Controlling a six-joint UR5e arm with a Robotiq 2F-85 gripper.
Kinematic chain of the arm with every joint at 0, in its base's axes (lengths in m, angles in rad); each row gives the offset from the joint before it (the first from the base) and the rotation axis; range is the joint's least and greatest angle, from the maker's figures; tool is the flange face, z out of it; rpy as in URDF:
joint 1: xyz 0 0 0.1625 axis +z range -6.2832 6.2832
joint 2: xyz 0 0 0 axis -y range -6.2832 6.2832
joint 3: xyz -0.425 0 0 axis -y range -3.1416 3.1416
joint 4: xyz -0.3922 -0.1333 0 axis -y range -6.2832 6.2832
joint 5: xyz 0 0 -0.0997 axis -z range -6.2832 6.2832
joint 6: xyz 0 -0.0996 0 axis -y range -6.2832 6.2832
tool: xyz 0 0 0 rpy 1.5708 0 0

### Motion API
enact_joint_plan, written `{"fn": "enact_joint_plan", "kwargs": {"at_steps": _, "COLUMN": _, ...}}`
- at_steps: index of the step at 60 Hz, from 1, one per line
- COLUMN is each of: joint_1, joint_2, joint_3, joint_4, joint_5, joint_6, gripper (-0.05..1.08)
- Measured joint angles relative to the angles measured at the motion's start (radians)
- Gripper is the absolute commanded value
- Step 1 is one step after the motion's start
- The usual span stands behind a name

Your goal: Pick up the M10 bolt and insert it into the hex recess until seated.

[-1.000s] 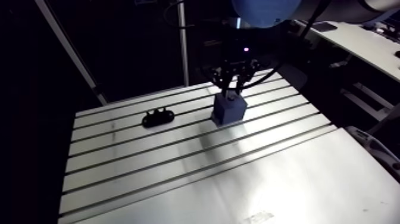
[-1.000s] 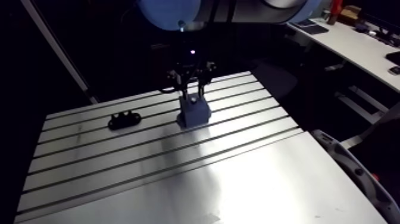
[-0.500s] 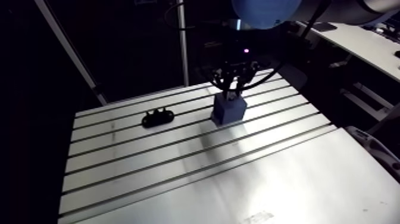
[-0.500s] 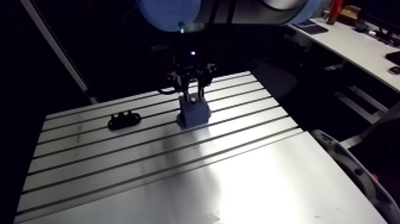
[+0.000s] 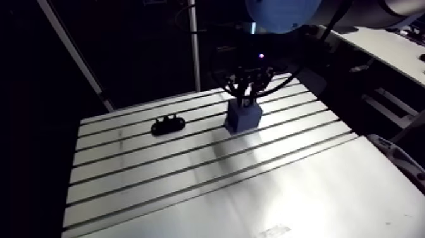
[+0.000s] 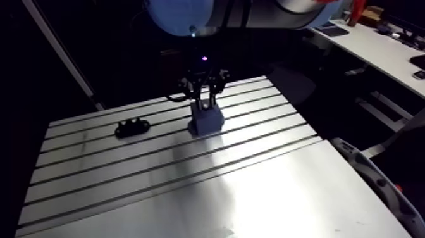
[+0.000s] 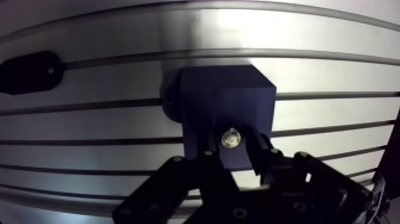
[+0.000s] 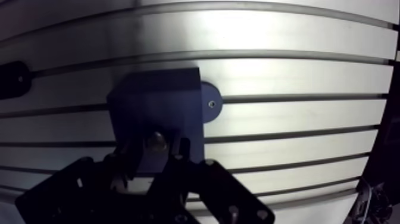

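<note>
A: Where is the bolt?

B: Right under the black two-finger gripper (image 7: 233, 144), between its fingers (image 7: 209, 154). The wrist view shows the round, shiny steel end of the M10 bolt (image 7: 230, 138) standing at the top face of the dark blue cube-shaped block (image 7: 226, 98).

A: Is it gripped?

B: I'd say not. The fingers stand apart, and both eyes show a strip of blue on either side of the bolt, so nothing seems to press on it.

A: And the hex recess?

B: It's hidden. The bolt end and the fingertips cover the spot where it should be, so I cannot tell whether the bolt is seated.

A: Why is the gripper straight above it?

B: In the arm view it hangs plumb over the block, which probably keeps the bolt in line with the recess. Just beside the gripper, at the block's flank, there is a small round tab (image 8: 209, 102) with a screw. It looks meant to fix the block to the slotted aluminium table (image 5: 190, 183) so that a downward push won't shift it.

A: Does the arm view add anything else?

B: It shows the whole of a flat black lobed holder (image 5: 167, 125), well off to the gripper's side. The wrist view only catches one end of that. The bolt itself is too small to make out in the arm view.
</note>
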State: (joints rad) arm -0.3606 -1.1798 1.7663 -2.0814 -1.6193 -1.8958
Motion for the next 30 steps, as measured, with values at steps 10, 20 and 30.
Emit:
{"fn": "enact_joint_plan", "kwargs": {"at_steps": 10, "joint_1": 0.0, "joint_2": 0.0, "joint_3": 0.001, "joint_4": 0.0, "joint_5": 0.0, "joint_6": 0.0, "gripper": 0.63}}
{"fn": "enact_joint_plan", "kwargs": {"at_steps": 20, "joint_1": 0.0, "joint_2": 0.0, "joint_3": 0.001, "joint_4": -0.001, "joint_5": -0.001, "joint_6": 0.0, "gripper": 0.65}}
{"fn": "enact_joint_plan", "kwargs": {"at_steps": 30, "joint_1": 0.0, "joint_2": 0.0, "joint_3": 0.001, "joint_4": -0.001, "joint_5": -0.001, "joint_6": 0.001, "gripper": 0.67}}
